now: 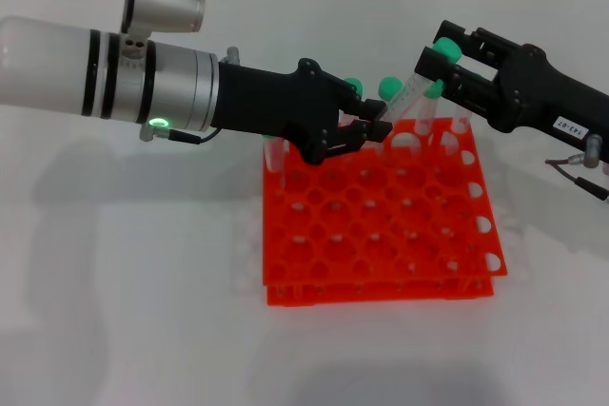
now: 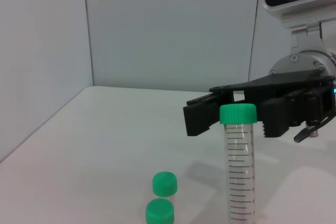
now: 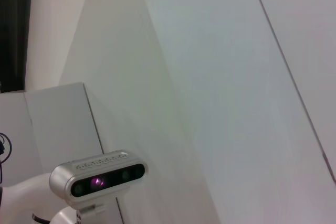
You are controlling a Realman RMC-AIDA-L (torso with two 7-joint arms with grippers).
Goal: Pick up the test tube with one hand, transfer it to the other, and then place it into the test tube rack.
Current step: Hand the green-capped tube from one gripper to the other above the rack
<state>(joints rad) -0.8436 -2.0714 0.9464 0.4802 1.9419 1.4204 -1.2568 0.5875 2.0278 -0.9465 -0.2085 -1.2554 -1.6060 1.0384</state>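
Fingers (image 1: 433,59) beside tube (image 1: 419,92) (label unreadable)

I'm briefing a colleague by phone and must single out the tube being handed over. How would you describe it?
Start at the orange-red test tube rack and look above its far edge, between the left gripper and the right gripper. The test tube leans there in the air with its green cap at the right gripper's fingertips, while the other green-capped tubes stand in rack holes.

Head camera overlooks rack (image 1: 381,225); wrist cameras face walls.

A white table (image 1: 143,330) carries the orange-red test tube rack (image 1: 381,235) directly.
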